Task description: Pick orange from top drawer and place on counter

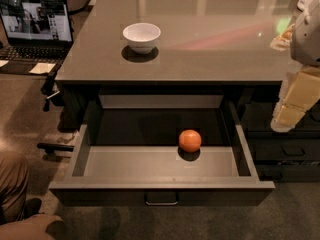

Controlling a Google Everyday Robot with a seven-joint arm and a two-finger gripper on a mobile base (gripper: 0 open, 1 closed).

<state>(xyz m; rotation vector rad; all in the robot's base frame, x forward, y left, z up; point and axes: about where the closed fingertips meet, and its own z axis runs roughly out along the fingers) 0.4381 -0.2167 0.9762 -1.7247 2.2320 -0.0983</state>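
The top drawer (80, 159) is pulled fully out below the near edge of the counter (210, 54). Its grey floor is open to above, bounded by low side walls left and right and the front panel with a small metal handle (161, 200) nearest the camera. The far part of the drawer lies in shadow under the counter edge.

The orange (190, 140) rests on the drawer floor, right of centre and about midway between front and back. It stands apart from both side walls and from the front panel.

The gripper (292, 106) hangs at the right edge of the scene, outside the drawer's right wall and above the narrower dark drawers (290, 151). It holds nothing. It is open.

On the counter a white bowl (141, 36) stands left of centre, near the front edge, well apart from the orange. Far left, a laptop (35, 24) sits open with its screen lit, and the content is too small to read. A pale paper note (42, 68) lies just in front of it. A person's knee in brown cloth (12, 181) shows at the near left, beside the drawer front.
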